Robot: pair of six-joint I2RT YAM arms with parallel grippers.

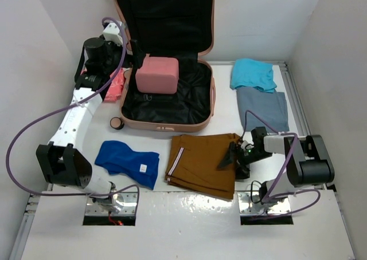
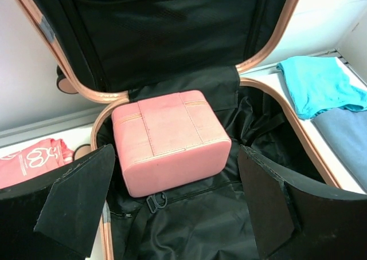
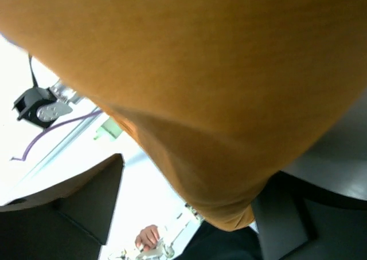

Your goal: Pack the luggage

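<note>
From above, the suitcase (image 1: 189,125) lies open at the far middle of the desk (image 1: 223,121), its lid upright against the back wall. A pink pouch (image 1: 156,74) sits in its left half. The left tool (image 1: 136,55) hangs spread at the case's left wall. The right tool (image 1: 234,157) is at the right end of the folded brown trousers (image 1: 200,162), which stretch left to right just in front of the case's near rim. From that tool the bare lining lies farther away and to the left. The right arm is plainly the nearer one to the trousers.

At the left wrist, the fingers (image 2: 80,197) stand wide on either side of the pouch, touching nothing. There is free lining to the pouch's right.

At the right wrist, blurred brown cloth fills most of the view and the case is hidden. The fingers (image 3: 74,208) stand apart with the cloth's edge hanging between them, seemingly not yet pinched.
</note>
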